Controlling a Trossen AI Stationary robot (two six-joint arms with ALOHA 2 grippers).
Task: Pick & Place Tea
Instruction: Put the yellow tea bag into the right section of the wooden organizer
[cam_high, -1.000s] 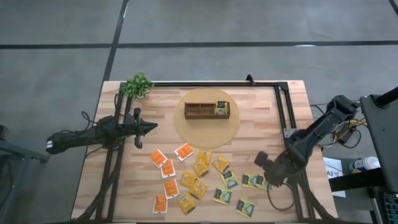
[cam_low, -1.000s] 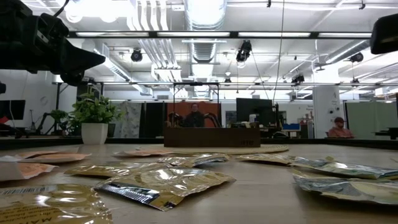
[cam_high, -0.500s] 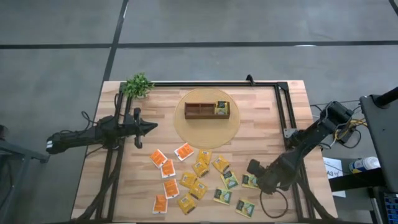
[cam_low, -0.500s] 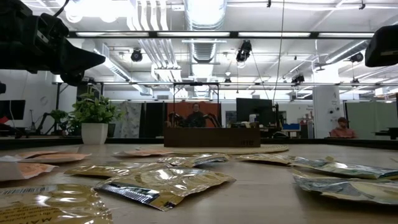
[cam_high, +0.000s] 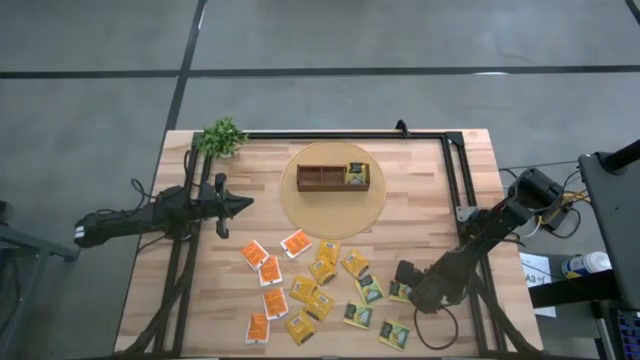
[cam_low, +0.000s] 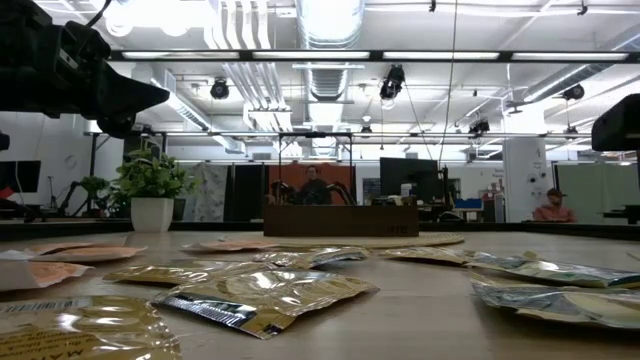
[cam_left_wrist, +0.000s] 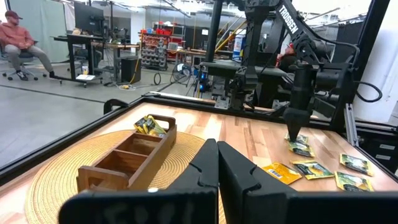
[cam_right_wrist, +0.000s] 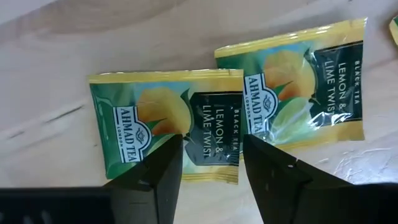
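Here your right gripper (cam_right_wrist: 208, 171) hangs just over a green tea packet (cam_right_wrist: 168, 124), fingers (cam_right_wrist: 163, 173) apart and straddling its near edge, so I judge it is lined up to pinch that one. The packet lies flat on the table (cam_high: 420, 190), glossy, green with a lemon picture and a dark label reading lemon and lime twist; a twin packet (cam_right_wrist: 298, 84) touches it. From above, this spot sits at about five o'clock from the wooden box (cam_high: 333, 177), at the edge of the scattered packets (cam_high: 315, 290). One packet already stands in the box's end slot. Your left gripper (cam_left_wrist: 217, 168) waits at nine o'clock, fingers pressed together and empty
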